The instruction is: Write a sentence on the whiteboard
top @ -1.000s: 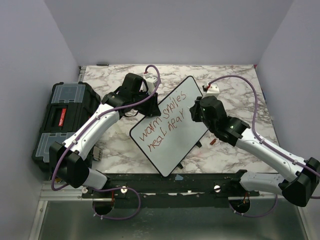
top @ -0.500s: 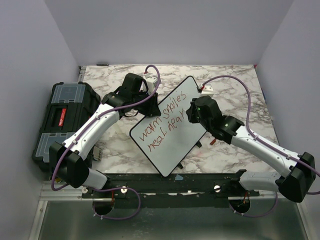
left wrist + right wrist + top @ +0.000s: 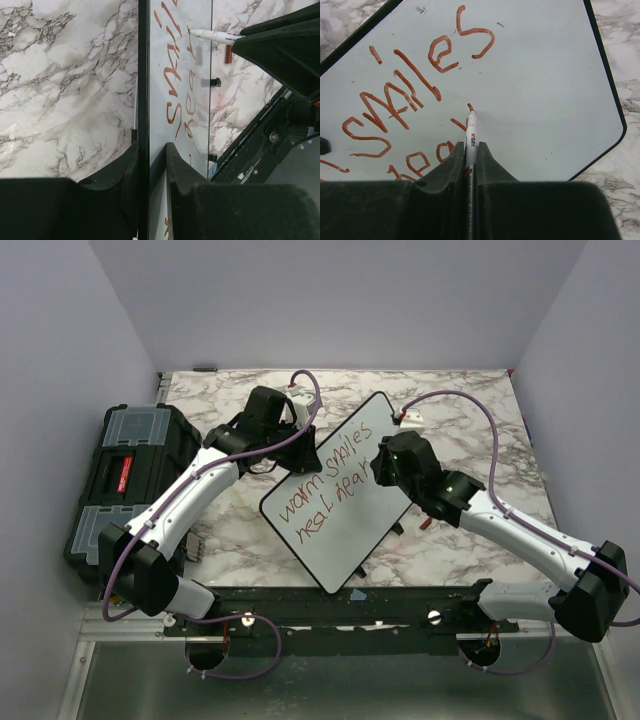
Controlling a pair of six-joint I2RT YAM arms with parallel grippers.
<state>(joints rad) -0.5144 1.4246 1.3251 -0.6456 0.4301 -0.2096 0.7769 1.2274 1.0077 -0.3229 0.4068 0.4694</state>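
Observation:
The whiteboard [image 3: 345, 525] lies tilted on the marble table, with the red sentence [image 3: 330, 488] in two lines, "warm smiles" above "heal hear". My left gripper [image 3: 303, 436] is shut on the board's upper-left rim [image 3: 143, 100]. My right gripper [image 3: 385, 468] is shut on a white marker [image 3: 471, 132], tip touching the board at the end of the second line [image 3: 470, 106]. The writing [image 3: 175, 85] and the marker [image 3: 215, 35] also show in the left wrist view.
A black toolbox [image 3: 125, 480] with clear lid compartments stands at the table's left edge. A small red cap [image 3: 427, 524] lies on the marble right of the board. The black frame rail [image 3: 400, 605] runs along the near edge.
My right gripper has moved left and slightly down with the marker, onto the end of the second line. The left arm and the board have not moved.

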